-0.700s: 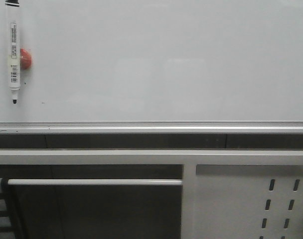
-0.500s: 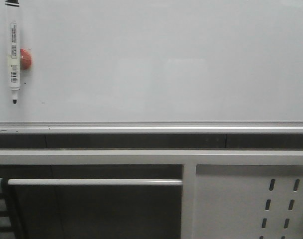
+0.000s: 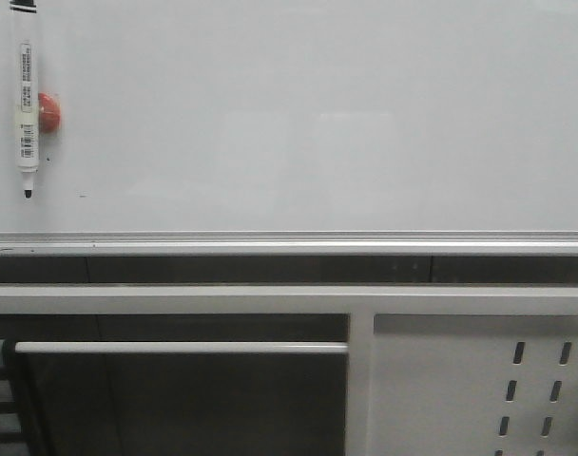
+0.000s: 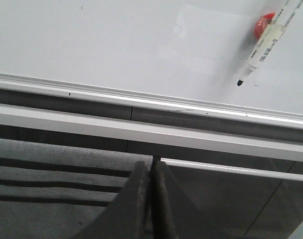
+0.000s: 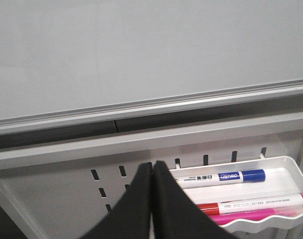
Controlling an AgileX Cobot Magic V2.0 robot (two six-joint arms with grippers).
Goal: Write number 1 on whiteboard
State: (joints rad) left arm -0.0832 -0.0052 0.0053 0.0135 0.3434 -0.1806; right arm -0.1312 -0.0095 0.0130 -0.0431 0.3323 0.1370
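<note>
The whiteboard (image 3: 317, 114) is seen filling the upper half of the front view, glossy grey-white, closed along its lower edge by a silver rail (image 3: 289, 242). No marker stroke is seen on the visible board surface in any view; only two tiny dark specks are noted near the lower left. A white-bodied marker (image 3: 27, 114) is held upright against the board at far left, black tip down, uncapped, with a red round magnet (image 3: 48, 111) touching its right side. In the left wrist view the same marker (image 4: 263, 47) and magnet (image 4: 263, 26) are seen tilted across the frame, tip just above the rail. The left hand (image 4: 150, 199) is seen with its two dark fingers pressed together, nothing between them, held below the board and well apart from the marker. The right hand (image 5: 152, 204) is likewise seen closed, fingers touching along their length, gripping nothing. Beside the right hand a white tray (image 5: 286, 167) is hung on the perforated panel (image 5: 57, 194); in it a blue-capped marker (image 5: 219, 177), a red marker (image 5: 253, 203) and a pink marker (image 5: 256, 215) are laid side by side, lengthwise. In the front view neither hand is visible; the perforated panel (image 3: 441, 399) is seen at lower right, beneath a grey crossbar (image 3: 289, 299).
</note>
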